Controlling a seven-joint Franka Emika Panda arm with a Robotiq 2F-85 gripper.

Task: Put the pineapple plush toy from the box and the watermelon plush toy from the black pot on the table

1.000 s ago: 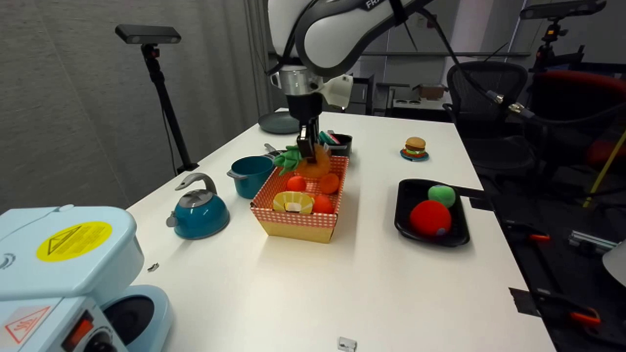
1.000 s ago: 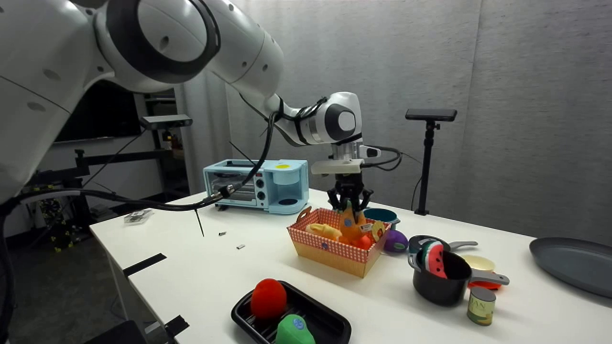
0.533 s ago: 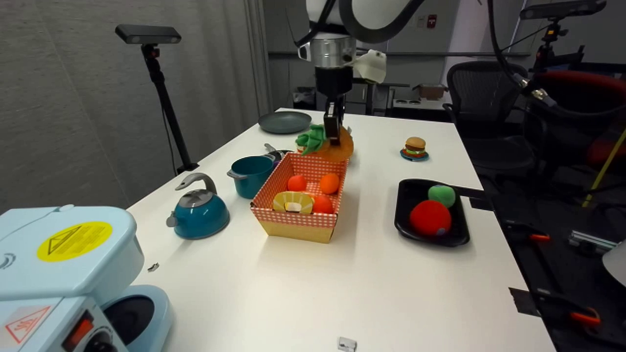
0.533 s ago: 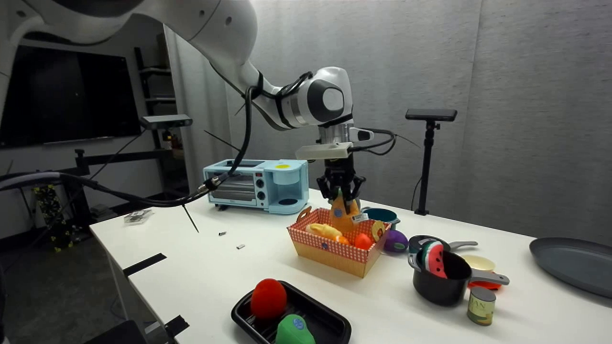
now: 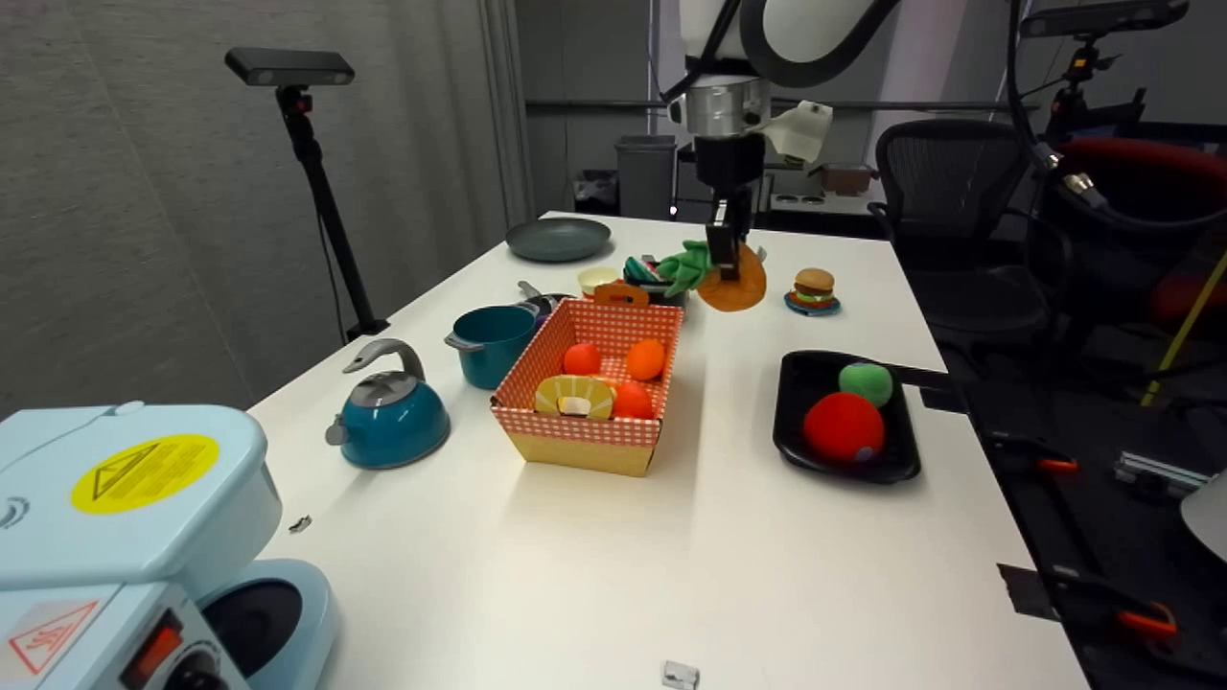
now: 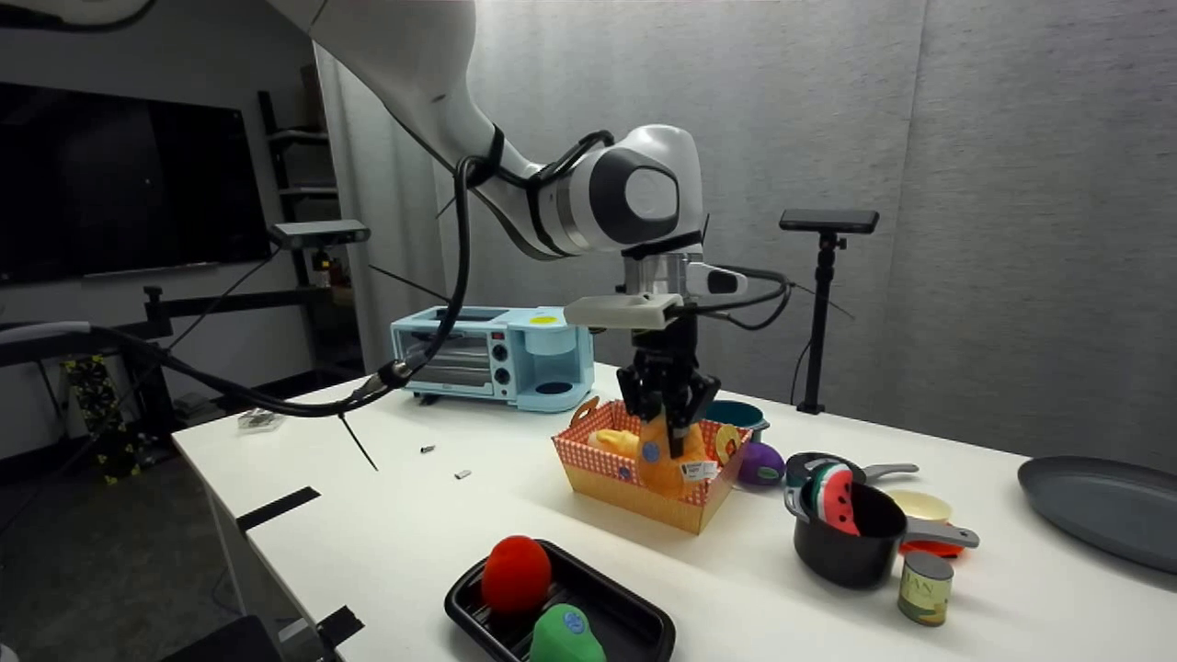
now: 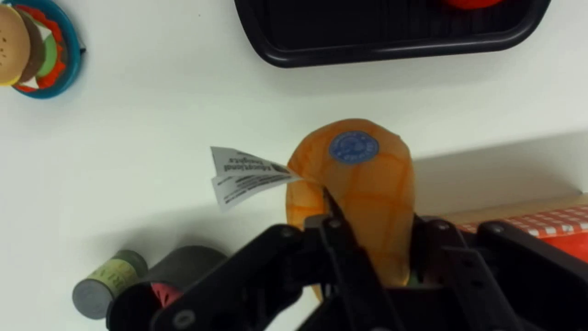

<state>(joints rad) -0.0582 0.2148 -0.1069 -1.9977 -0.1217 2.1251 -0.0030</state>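
Observation:
My gripper (image 7: 374, 216) is shut on the pineapple plush toy (image 7: 358, 179), an orange body with a green tuft and a white tag. It holds the toy in the air beside the checked box (image 5: 585, 450), over the white table (image 5: 729, 546); gripper (image 5: 726, 264) and toy (image 5: 738, 289) hang right of the box there. In an exterior view the toy (image 6: 664, 473) hides part of the box (image 6: 607, 487). The watermelon plush toy (image 6: 837, 501), a red slice with green rind, leans inside the round black pot (image 6: 841, 552) with grey handles; both are partly hidden in the wrist view.
A shallow black tray (image 5: 796, 431) holds a red and a green toy. A burger toy (image 5: 815, 285) lies farther back. A can (image 6: 925, 588) stands beside the black pot. A teal saucepan (image 5: 494, 343) and kettle (image 5: 393, 422) stand beside the box, which holds several other toys.
My gripper has lifted the pineapple plush toy out of the box and carried it sideways past the box's long side, toward the black tray's side. The watermelon plush toy and pot have not moved.

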